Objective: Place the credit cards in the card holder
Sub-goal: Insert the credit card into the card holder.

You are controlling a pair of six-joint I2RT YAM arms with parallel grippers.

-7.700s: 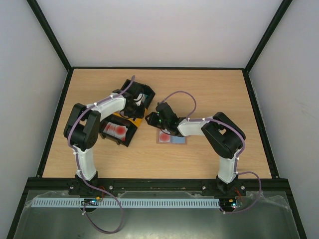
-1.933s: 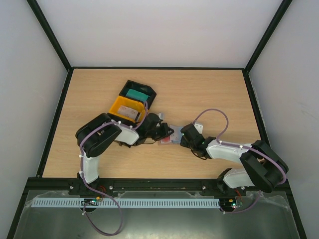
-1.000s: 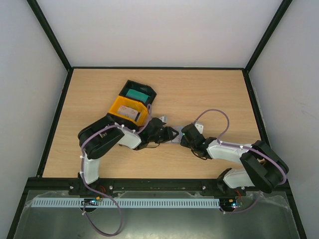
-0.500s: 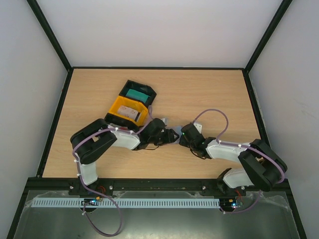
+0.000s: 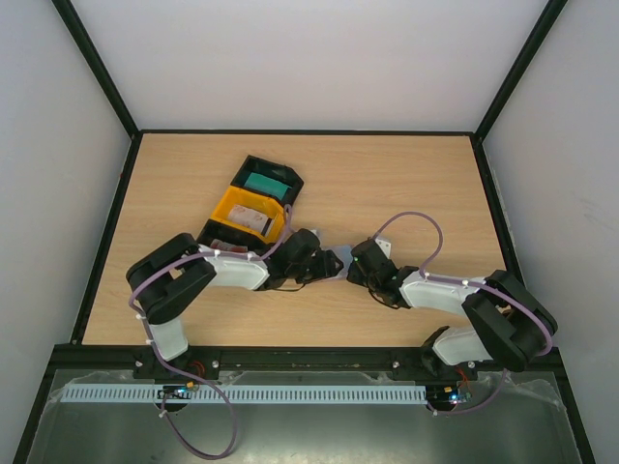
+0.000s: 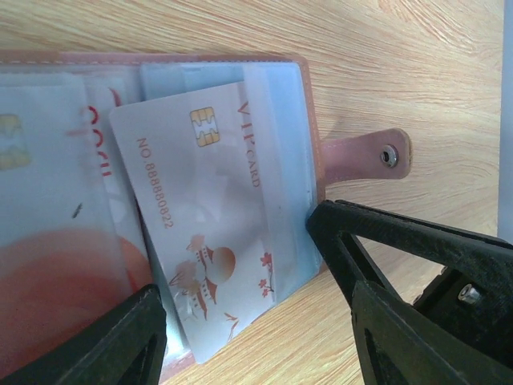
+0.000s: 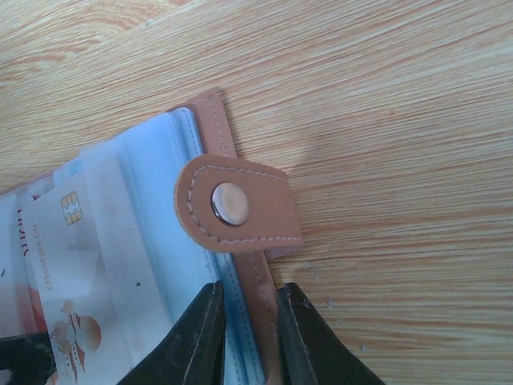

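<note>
The card holder lies open on the wood, a brown leather wallet with clear sleeves and a snap tab. A white credit card printed "VIP CARD" sits slanted and partly inside a clear sleeve. My left gripper is open, its fingers straddling the card's lower end without pinching it. My right gripper is shut on the holder's brown stitched edge just below the tab. In the top view both grippers meet at the holder in the middle of the table.
A yellow tray holding a pale card and a black tray holding a teal card stand behind the left arm. A dark tray shows partly under that arm. A black frame borders the table.
My left gripper has opened and moved to the white card, which rests in the sleeve. Its elbow has swung left. The right gripper has closed on the holder's edge.
</note>
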